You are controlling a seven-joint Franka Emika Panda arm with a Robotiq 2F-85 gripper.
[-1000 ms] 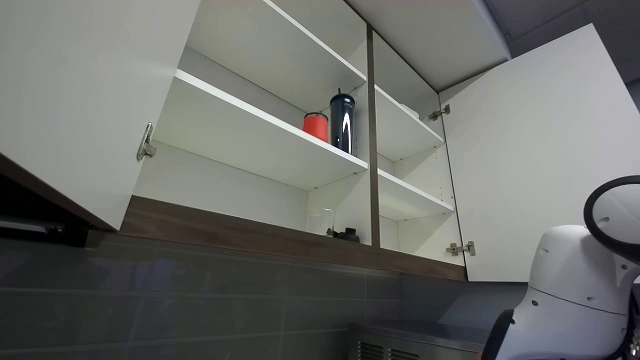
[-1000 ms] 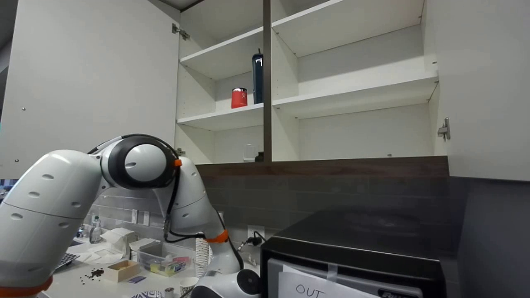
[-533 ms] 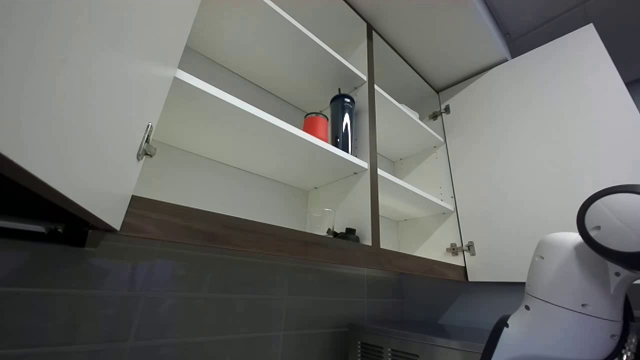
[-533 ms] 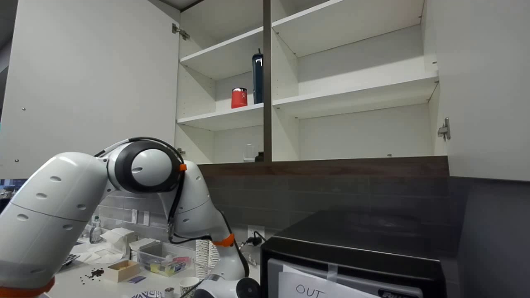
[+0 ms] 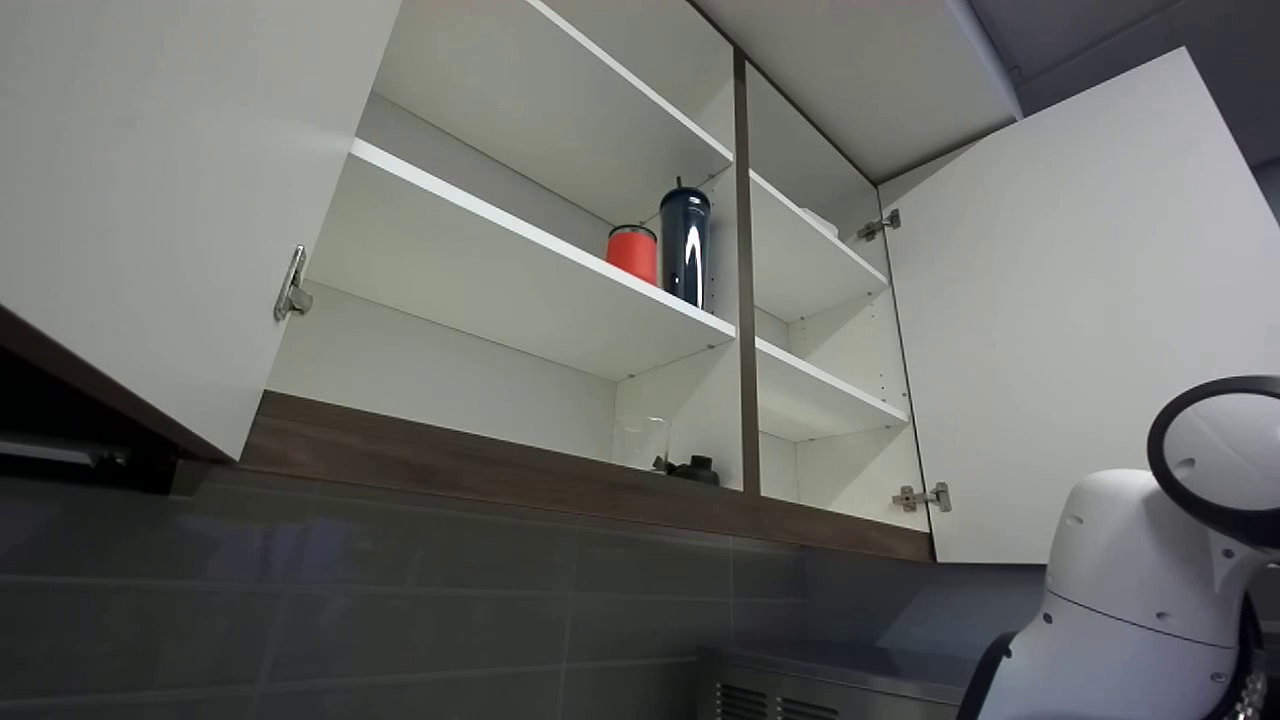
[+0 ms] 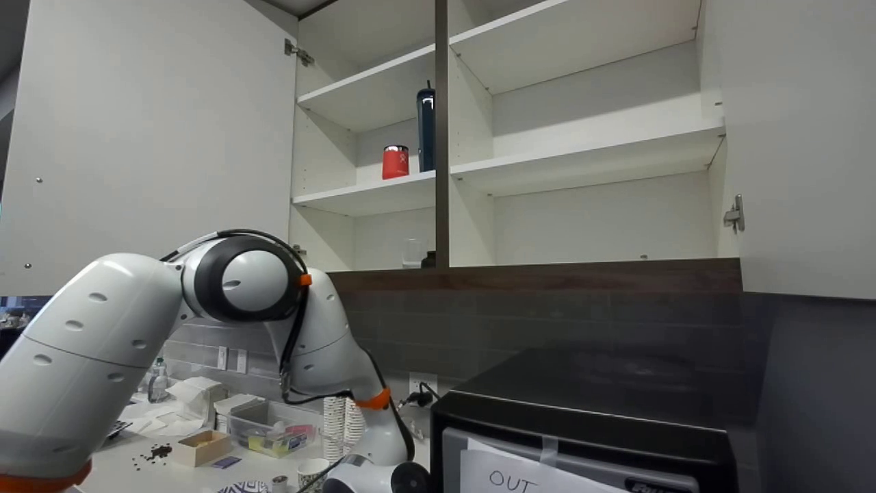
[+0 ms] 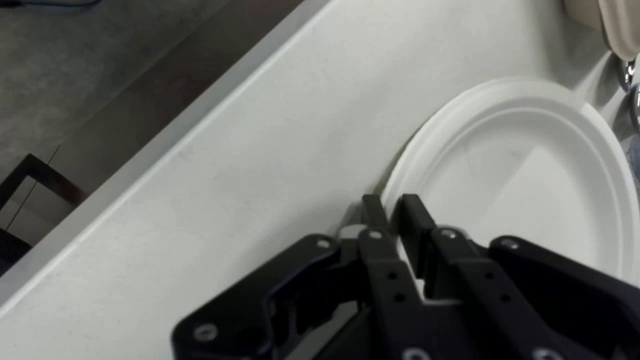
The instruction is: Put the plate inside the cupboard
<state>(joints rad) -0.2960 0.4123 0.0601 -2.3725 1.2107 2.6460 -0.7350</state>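
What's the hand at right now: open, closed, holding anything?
Hand: jaws close together, rim of the plate running between them in the wrist view; whether they grip it cannot be told.

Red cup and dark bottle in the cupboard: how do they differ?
The red cup is short; the dark bottle is much taller. The cup is red with a dark rim; the bottle is glossy dark blue. The bottle stands nearer the divider than the cup. Both stand upright on the same shelf in the cupboard.
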